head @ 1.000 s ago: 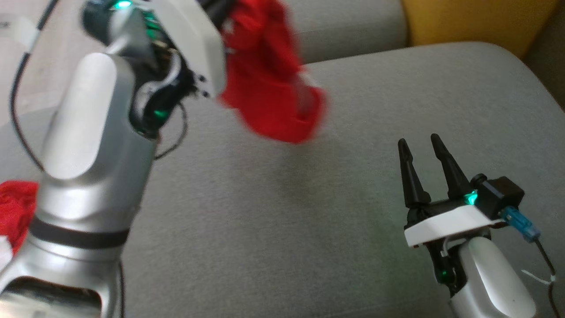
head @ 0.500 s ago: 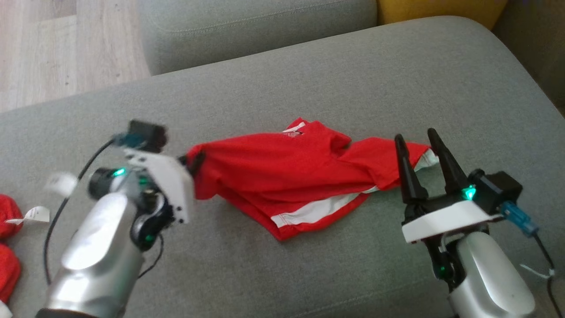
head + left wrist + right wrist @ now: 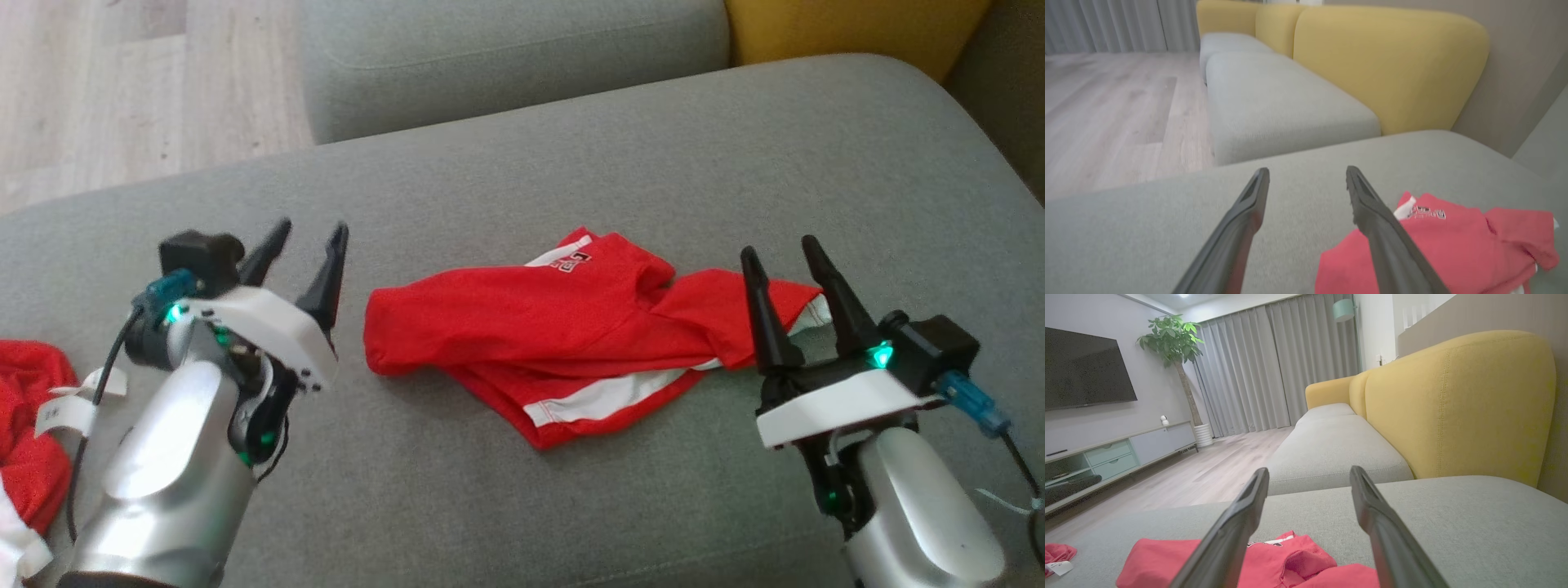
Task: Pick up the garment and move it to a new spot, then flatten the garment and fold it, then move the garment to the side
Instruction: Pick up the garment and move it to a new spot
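Though bunched, soft red garment [image 3: 522,327] w/ white trim [image 3: 604,402] lies on grey cushion [image 3: 490,180].

We note silver forearms [image 3: 171,457], white wrist plates [image 3: 833,404], black tapered fingers [image 3: 759,314], green LEDs [image 3: 880,356], blue cable plugs [image 3: 971,404]

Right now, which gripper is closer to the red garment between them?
Right. The right gripper hangs over the right end of the red garment; the left gripper stands apart, off its left edge.
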Controlling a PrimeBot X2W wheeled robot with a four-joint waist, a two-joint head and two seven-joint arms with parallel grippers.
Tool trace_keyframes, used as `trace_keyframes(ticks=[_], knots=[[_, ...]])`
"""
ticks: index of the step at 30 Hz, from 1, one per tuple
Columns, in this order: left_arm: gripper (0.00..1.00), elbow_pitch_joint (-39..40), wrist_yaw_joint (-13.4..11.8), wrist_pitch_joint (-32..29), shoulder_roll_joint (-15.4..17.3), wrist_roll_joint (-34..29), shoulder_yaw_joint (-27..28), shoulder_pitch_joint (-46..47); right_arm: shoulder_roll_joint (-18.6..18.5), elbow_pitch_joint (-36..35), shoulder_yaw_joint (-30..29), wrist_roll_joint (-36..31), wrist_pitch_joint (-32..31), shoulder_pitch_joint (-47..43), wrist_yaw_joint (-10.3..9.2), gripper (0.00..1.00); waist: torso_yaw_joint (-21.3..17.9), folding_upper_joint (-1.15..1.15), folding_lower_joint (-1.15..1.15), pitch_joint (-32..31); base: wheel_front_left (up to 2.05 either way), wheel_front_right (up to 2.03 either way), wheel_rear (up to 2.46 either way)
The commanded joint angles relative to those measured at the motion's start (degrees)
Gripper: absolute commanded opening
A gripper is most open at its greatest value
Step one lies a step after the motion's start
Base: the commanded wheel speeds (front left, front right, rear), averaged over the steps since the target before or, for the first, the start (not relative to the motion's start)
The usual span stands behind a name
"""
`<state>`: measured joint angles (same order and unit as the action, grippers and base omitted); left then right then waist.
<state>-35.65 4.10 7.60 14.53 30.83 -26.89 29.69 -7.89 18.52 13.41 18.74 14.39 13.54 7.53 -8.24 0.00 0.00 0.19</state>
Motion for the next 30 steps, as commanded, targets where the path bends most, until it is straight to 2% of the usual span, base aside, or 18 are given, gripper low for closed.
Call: trace_keyframes(ticks=[1, 7, 13, 17, 19, 24, 30], knots=[[1.00, 2.44, -0.70, 0.91, 2.26, -0.34, 2.57, 2.81, -0.48, -2.07, 0.62, -0.03, 0.61, 1.23, -0.04, 1.00, 0.42, 0.00, 0.00, -0.34, 0.00, 0.00, 0.00], [1.00, 12.82, -6.97, 3.28, 3.59, -1.36, 4.57, -2.21, -1.08, -3.57, -0.72, -0.71, 0.61, 0.79, -0.04, 1.00, 1.42, 0.00, 0.00, -1.14, 0.00, 0.00, 0.00], [1.00, 22.79, -13.39, 5.18, 4.60, -1.15, 7.76, -11.74, -1.66, -5.24, -2.33, -1.27, 0.61, -0.59, -0.04, 1.00, 1.84, 0.00, 0.00, -1.29, 0.00, 0.00, 0.00], [1.00, 27.48, -16.88, 7.07, 2.32, -0.93, 11.12, -19.27, -1.78, -5.81, -3.79, -1.26, 0.61, -2.98, -0.04, 1.00, 2.27, 0.00, 0.00, -1.20, 0.00, 0.00, 0.00], [1.00, 31.31, -18.33, 7.35, -0.33, -3.67, 13.63, -23.80, -1.89, -5.86, -4.13, -1.06, 0.61, -5.04, -0.04, 1.00, 2.77, 0.00, 0.00, -1.18, 0.00, 0.00, 0.00], [1.00, 35.09, -17.23, 7.38, -4.42, -9.29, 16.68, -29.57, -2.56, -6.26, -4.51, -0.65, 0.61, -6.34, -0.04, 1.00, 2.93, 0.00, 0.00, -0.84, 0.00, 0.00, 0.00], [1.00, 34.50, -14.91, 7.39, -6.63, -13.48, 18.21, -30.76, -3.02, -6.06, -4.36, -0.03, 0.61, -6.07, -0.04, 1.00, 3.06, 0.00, 0.00, -1.05, 0.00, 0.00, 0.00]])
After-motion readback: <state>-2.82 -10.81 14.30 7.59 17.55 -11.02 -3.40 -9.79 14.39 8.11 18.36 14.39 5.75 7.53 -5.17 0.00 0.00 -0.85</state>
